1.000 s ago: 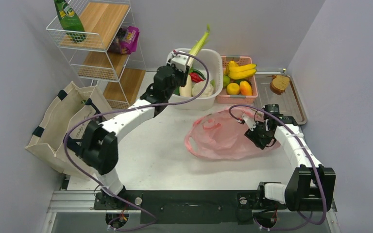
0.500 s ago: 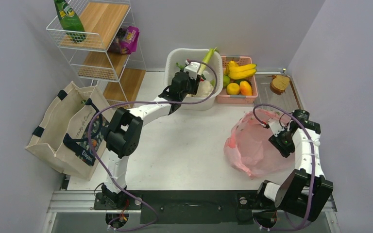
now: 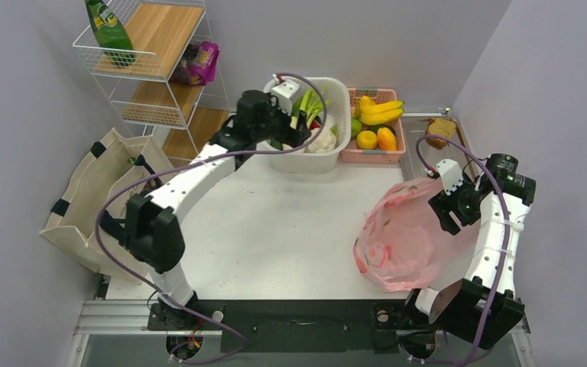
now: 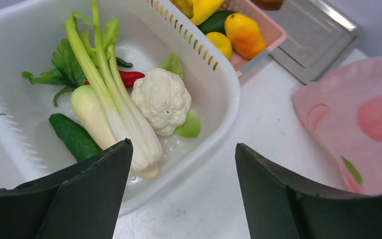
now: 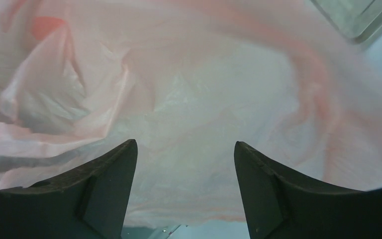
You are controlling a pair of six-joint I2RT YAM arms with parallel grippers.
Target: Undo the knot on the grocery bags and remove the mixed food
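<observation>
The pink plastic bag (image 3: 397, 241) lies crumpled at the table's right front; no tied knot shows on it. My right gripper (image 3: 441, 216) is at its upper right edge, open, and pink film (image 5: 189, 99) fills its view between the fingers (image 5: 104, 189). My left gripper (image 3: 289, 136) hovers open and empty over the near rim of the white basket (image 3: 341, 92). In that basket lie the pale-green leafy stalk (image 4: 112, 94), the white radish (image 4: 90, 112), a cauliflower (image 4: 162, 99) and a red pepper (image 4: 130, 77). The beige tote (image 3: 92, 191) stands at the left.
A pink basket (image 3: 397, 145) holds bananas (image 3: 381, 111) and orange fruit (image 3: 386, 138). A metal tray (image 3: 458, 164) with bread sits at the back right. A wire shelf (image 3: 149, 69) holds the green bottle (image 3: 108, 30) and a purple packet (image 3: 202, 61). Walls close both sides.
The left gripper has let the leafy stalk go into the white basket and drawn back to its near rim. The right arm has dragged the pink bag from the middle to the right.
</observation>
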